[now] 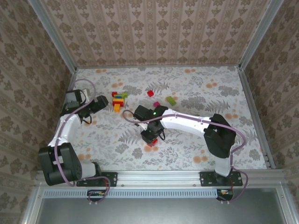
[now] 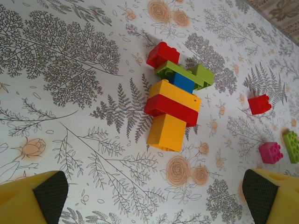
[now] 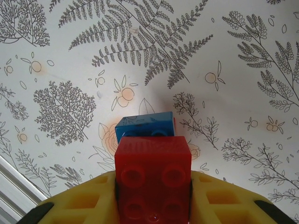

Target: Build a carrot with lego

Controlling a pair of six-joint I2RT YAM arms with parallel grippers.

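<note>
A lego stack point(image 2: 172, 110) lies flat on the floral table: red, green, blue, orange, red and orange bricks from far to near. In the top view this stack point(image 1: 118, 101) is just right of my left gripper point(image 1: 102, 104). That left gripper point(image 2: 156, 200) is open, its fingertips point(image 2: 50, 196) wide apart and short of the stack. My right gripper point(image 3: 153, 189) is shut on a red brick point(image 3: 153, 175), studs facing the camera. A blue brick point(image 3: 144, 126) sits against the red brick's far end. From above, the right gripper point(image 1: 149, 139) hangs low over the table's near middle.
Loose red point(image 2: 259, 104), magenta point(image 2: 271, 152) and green point(image 2: 291, 146) bricks lie right of the stack; from above they are the red point(image 1: 150, 93), magenta point(image 1: 156, 104) and green point(image 1: 171, 100) ones. Patterned walls with metal rails point(image 1: 254, 112) bound the table.
</note>
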